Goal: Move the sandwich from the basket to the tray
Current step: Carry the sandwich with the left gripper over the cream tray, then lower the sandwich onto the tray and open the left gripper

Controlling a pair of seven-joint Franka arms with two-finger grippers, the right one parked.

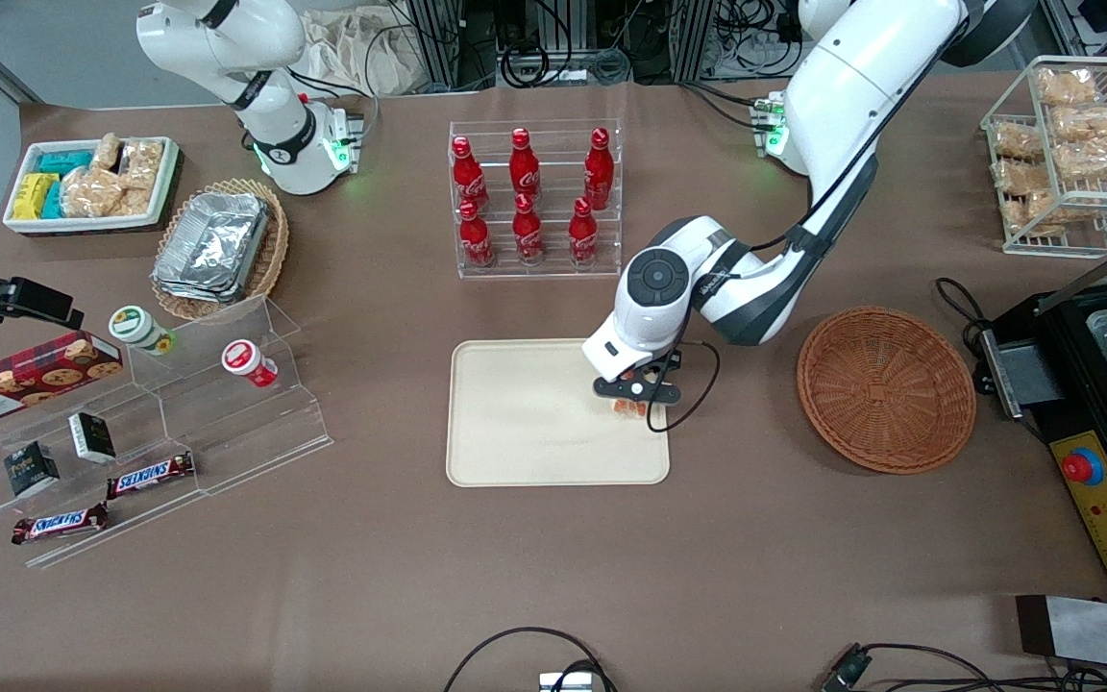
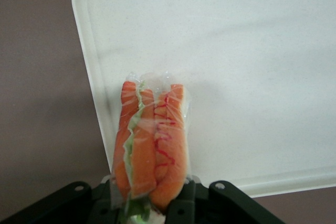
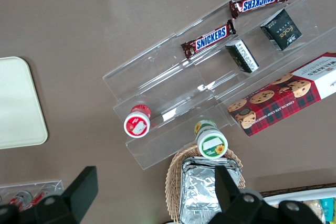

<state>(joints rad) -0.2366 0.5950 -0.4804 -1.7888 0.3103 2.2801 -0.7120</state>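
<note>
- Over the one tray (image 1: 525,413), one gripper (image 1: 632,402) is clamped on the single sandwich (image 2: 152,140).
- Beside it, toward the working arm's end, one basket (image 1: 885,389).
- Six red bottles (image 1: 527,197) in a rack.

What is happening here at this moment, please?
The left arm's gripper is over the tray, near the edge closest to the basket. Its fingers are shut on the wrapped sandwich. The basket has nothing in it, so the sandwich seems about to be set down.
</note>
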